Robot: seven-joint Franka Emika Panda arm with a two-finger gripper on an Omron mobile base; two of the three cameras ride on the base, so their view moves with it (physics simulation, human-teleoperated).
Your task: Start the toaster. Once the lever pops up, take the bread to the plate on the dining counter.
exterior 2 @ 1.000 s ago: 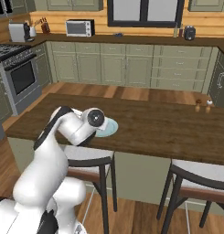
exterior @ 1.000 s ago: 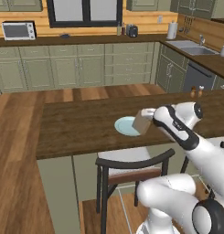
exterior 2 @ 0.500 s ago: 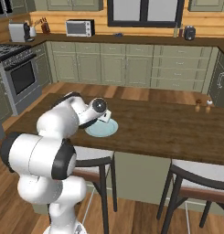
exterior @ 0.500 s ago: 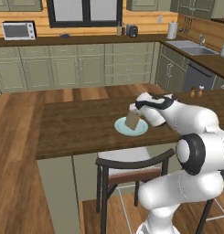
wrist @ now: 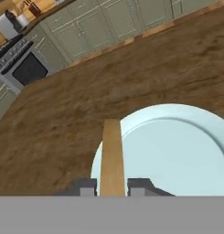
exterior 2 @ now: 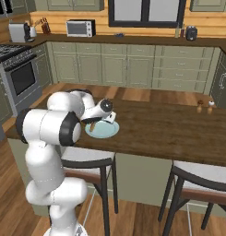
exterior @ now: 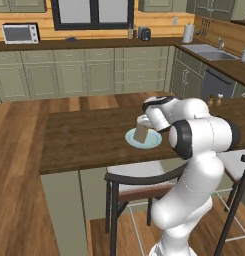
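Here, arm folded low, gripper clamped on upright bread, over plate rim

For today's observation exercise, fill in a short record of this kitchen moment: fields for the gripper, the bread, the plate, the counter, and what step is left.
gripper: shut on the bread, holding it on edge
bread: upright in the grip, over the plate's left edge, not lying flat
plate: pale blue, bare, on the dining counter
dining counter: dark wood top, stools in front
step left: lower and release the bread onto the plate
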